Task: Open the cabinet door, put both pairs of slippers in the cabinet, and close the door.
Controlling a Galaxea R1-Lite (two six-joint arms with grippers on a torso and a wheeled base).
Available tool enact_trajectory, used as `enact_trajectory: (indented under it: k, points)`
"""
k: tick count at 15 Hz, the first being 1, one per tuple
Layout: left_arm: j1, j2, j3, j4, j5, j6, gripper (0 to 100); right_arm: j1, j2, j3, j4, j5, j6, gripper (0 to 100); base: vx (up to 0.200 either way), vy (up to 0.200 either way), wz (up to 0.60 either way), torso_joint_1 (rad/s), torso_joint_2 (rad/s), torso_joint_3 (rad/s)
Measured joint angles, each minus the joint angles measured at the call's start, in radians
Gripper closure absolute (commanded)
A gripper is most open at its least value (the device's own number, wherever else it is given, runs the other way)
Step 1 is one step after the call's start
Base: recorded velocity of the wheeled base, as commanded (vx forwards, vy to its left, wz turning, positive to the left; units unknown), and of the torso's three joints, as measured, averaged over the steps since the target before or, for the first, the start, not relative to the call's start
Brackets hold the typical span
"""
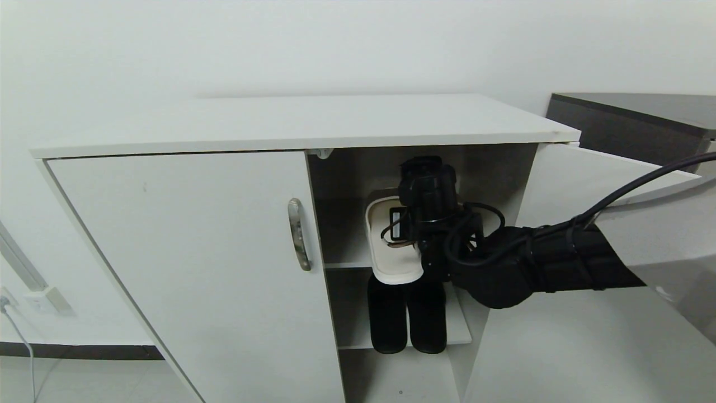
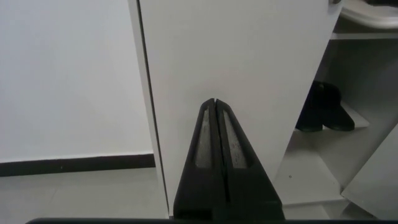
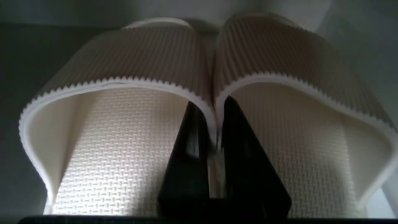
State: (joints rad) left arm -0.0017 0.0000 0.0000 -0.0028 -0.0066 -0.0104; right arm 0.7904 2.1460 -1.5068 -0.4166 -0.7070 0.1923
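Note:
The white cabinet (image 1: 313, 120) has its right door (image 1: 587, 184) swung open and its left door (image 1: 196, 268) closed. A pair of black slippers (image 1: 407, 316) stands on the lower shelf (image 1: 458, 336), heels outward. My right gripper (image 3: 214, 112) reaches into the upper shelf and is shut on the touching inner straps of the cream slippers (image 3: 124, 155), whose heel (image 1: 391, 263) sticks out past the shelf edge. My left gripper (image 2: 214, 102) is shut and holds nothing, low in front of the closed left door (image 2: 242, 62). The black slippers (image 2: 323, 109) show beyond it.
The left door carries a metal handle (image 1: 298, 234) at its right edge. A dark cabinet (image 1: 643, 117) stands behind the open door at the right. A wall socket (image 1: 47, 299) with a cable sits low on the left wall. Bare floor lies before the cabinet.

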Motion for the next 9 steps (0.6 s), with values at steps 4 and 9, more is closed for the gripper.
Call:
enact_trajectory:
  k: [4, 9]
  points:
    - [0.0, 0.0, 0.0, 0.0, 0.0, -0.001, 100, -0.032, 0.086, -0.142, 0.03, 0.012, 0.0, 100, 0.0, 0.0, 0.0, 0.0, 0.0, 0.0]
    - [0.0, 0.0, 0.0, 0.0, 0.0, -0.003, 100, -0.056, 0.166, -0.241, 0.068, 0.029, 0.0, 100, 0.0, 0.0, 0.0, 0.0, 0.0, 0.0]
